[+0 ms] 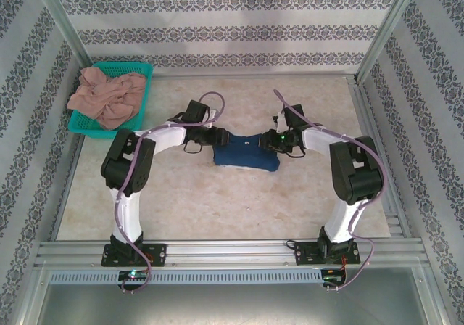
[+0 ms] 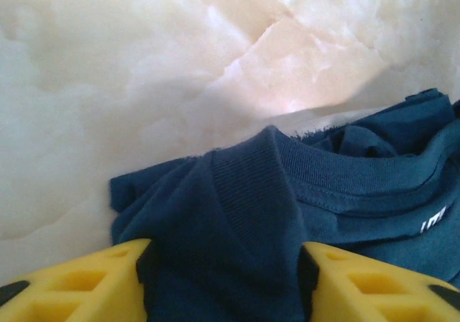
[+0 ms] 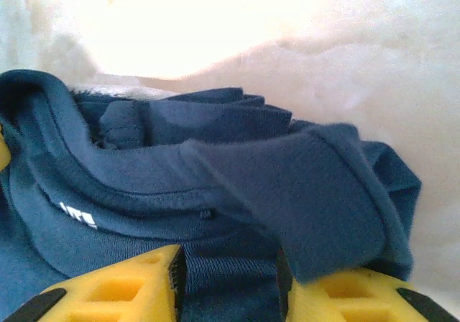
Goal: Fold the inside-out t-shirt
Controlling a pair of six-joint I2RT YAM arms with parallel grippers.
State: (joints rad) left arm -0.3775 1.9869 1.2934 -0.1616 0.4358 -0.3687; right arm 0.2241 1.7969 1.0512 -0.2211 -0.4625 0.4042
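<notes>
The inside-out t-shirt (image 1: 246, 154), dark navy, lies folded in a small, roughly rectangular bundle mid-table between my two arms. My left gripper (image 1: 212, 138) meets its left end and my right gripper (image 1: 274, 142) its right end. In the left wrist view the ribbed collar and a fold of the t-shirt (image 2: 244, 214) fill the gap of the left gripper (image 2: 224, 279) between the yellow fingers (image 2: 93, 282). In the right wrist view ribbed navy cloth of the t-shirt (image 3: 144, 171) sits between the open fingers of the right gripper (image 3: 230, 286), and a loose flap drapes over the right finger (image 3: 352, 297). A small white label (image 3: 77, 214) shows by the neckline.
A teal basket (image 1: 148, 85) at the far left corner holds a pinkish-tan garment (image 1: 109, 96). Patterned walls and metal frame rails close in the marbled table (image 1: 217, 202) on three sides. Bare tabletop lies in front of and behind the shirt.
</notes>
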